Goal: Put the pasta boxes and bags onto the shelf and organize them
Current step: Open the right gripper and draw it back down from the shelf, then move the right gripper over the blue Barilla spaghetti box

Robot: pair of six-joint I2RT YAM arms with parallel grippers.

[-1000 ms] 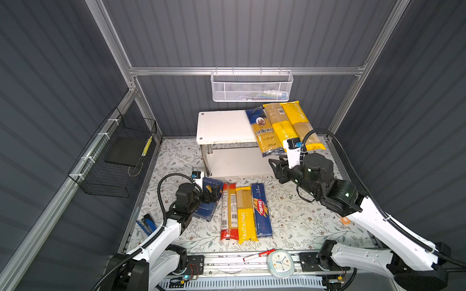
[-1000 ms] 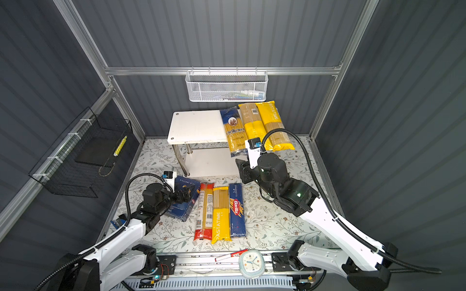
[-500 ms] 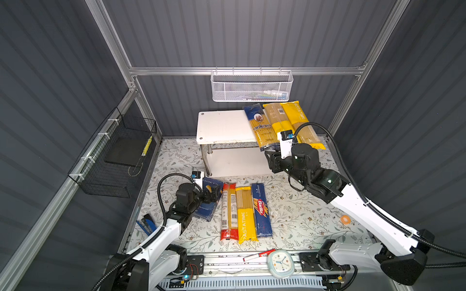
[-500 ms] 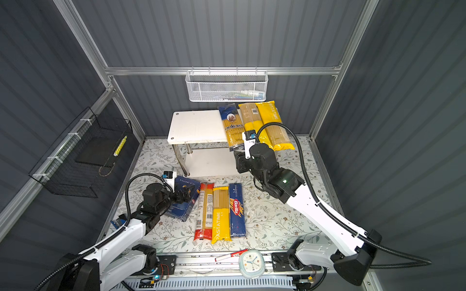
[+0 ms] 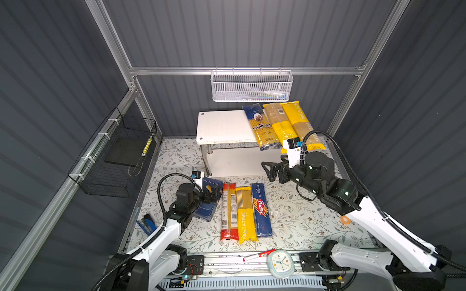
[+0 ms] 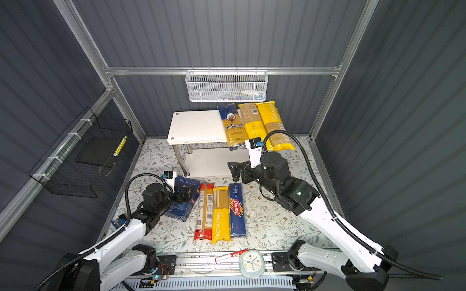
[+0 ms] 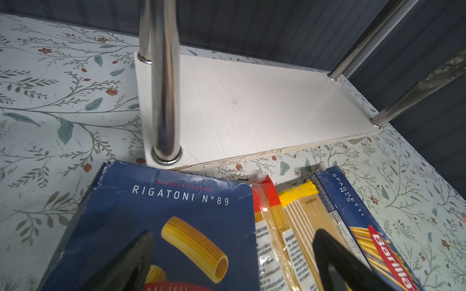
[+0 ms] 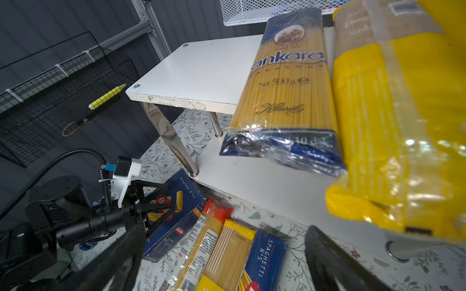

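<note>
The shelf (image 5: 223, 126) stands at the back, its lower board (image 7: 252, 105) bare. On the right of its top board lie three bags: the blue-yellow ankara bag (image 5: 262, 127) (image 8: 290, 83) and two yellow PASTATIME bags (image 5: 280, 123) (image 5: 300, 123), their ends overhanging the front edge. On the floor lie the rigatoni box (image 5: 209, 201) (image 7: 151, 214), a red-ended clear bag (image 5: 229, 211), a yellow PASTATIME bag (image 5: 245, 214) and the spaghetti box (image 5: 262, 209). My left gripper (image 5: 214, 195) (image 7: 233, 234) is open over the rigatoni box's right edge. My right gripper (image 5: 268, 170) (image 8: 223, 229) is open and empty near the bags' overhanging ends.
A white mesh basket (image 5: 252, 87) hangs on the back wall above the shelf. A black wire basket (image 5: 118, 156) with a yellow marker (image 5: 147, 145) hangs on the left wall. A clock (image 5: 280, 260) and a red pen (image 5: 258, 255) lie on the front rail.
My right gripper's jaws have spread wide, and the gripper has stayed near the bags' overhanging ends. The left arm has not moved.
</note>
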